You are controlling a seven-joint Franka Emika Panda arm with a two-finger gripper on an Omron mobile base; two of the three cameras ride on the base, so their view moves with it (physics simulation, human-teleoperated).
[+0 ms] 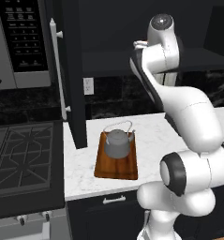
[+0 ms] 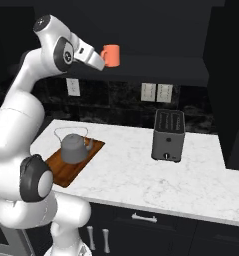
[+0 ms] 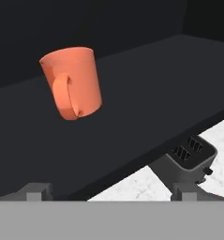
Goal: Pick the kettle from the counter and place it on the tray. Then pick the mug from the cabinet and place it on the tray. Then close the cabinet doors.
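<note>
End effector (image 3: 111,191) spread wide before mug (image 3: 72,82) on cabinet (image 3: 132,117) shelf — toaster (image 2: 168,135) below.

1. The kettle (image 1: 117,143) sits on the tray (image 1: 116,170), centre of the left base view.
2. The tray lies on the tabletop (image 2: 141,170), lower left in the right base view.
3. The toaster (image 2: 168,135) stands right of the tray, well apart.
4. The mug (image 2: 111,55) stands on the cabinet (image 3: 132,112) shelf, upper centre, above the tabletop.
</note>
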